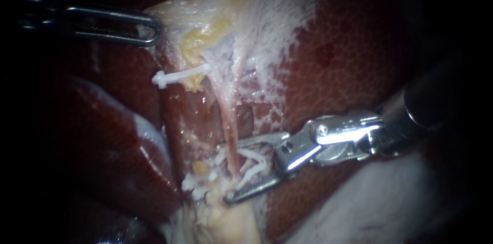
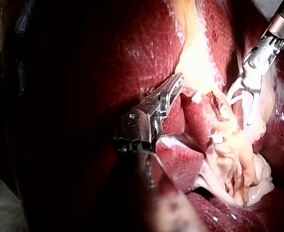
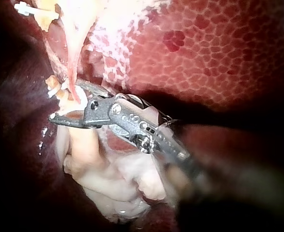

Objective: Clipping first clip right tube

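My right instrument (image 1: 224, 173) comes in from the right. Its jaws stand wide apart with a white clip (image 1: 252, 165) seated between them, touching both. They straddle the thin pinkish right tube (image 1: 231, 131), low on its length. The right wrist view shows the same: the instrument (image 3: 64, 100) around the tube (image 3: 74, 72). Another white clip (image 1: 179, 75) sits closed across the left tube higher up. My left instrument (image 1: 149, 31), from the upper left, is shut on pale yellowish tissue (image 1: 205, 23) and holds it taut; the left wrist view shows that instrument (image 2: 178, 82) gripping it.
Dark red mottled liver (image 1: 359, 43) lies to the right and behind the tubes. White frayed tissue (image 1: 267, 69) spreads between them. A pale soft mass (image 1: 385, 203) lies under my right instrument's shaft. Fatty lumps (image 1: 205, 172) cluster at the tubes' lower end.
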Available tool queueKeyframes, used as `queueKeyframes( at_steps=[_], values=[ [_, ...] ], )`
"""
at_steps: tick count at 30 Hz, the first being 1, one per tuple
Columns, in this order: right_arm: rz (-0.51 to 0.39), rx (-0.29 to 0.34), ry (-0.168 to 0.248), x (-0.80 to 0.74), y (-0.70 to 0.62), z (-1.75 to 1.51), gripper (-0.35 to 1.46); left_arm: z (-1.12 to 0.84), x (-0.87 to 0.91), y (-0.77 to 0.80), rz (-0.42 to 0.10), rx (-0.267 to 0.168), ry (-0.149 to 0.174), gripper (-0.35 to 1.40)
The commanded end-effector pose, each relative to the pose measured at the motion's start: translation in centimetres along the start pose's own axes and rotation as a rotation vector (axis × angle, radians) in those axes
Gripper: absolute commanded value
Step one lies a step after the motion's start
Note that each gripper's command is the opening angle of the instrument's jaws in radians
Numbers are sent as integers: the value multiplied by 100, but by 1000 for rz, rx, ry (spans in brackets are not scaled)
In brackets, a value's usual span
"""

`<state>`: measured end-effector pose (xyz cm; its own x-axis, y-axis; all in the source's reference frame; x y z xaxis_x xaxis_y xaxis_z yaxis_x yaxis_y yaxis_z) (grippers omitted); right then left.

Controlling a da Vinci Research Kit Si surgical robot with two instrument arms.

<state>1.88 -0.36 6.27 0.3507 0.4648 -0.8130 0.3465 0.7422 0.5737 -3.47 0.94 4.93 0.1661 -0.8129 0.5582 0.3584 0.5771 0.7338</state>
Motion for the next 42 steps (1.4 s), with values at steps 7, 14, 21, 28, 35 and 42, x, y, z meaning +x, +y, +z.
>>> queueKeyframes(
  at_steps=[7,14,21,28,35,42],
  values=[
    [67,17,18,7,-9,-4,54,0,0,0,0,0,0,-27],
    [139,27,27,1,-11,-1,51,0,0,-1,0,0,0,-27],
    [169,56,26,-10,-10,14,51,1,0,-1,0,-1,0,-27],
    [223,90,16,-18,-9,24,48,2,-1,-1,0,-1,-1,-27],
    [295,110,8,-18,-4,20,28,2,-1,-1,0,-1,-1,-27],
    [342,115,9,-13,12,5,-32,2,-1,-1,0,-1,-1,-27]
  ],
)
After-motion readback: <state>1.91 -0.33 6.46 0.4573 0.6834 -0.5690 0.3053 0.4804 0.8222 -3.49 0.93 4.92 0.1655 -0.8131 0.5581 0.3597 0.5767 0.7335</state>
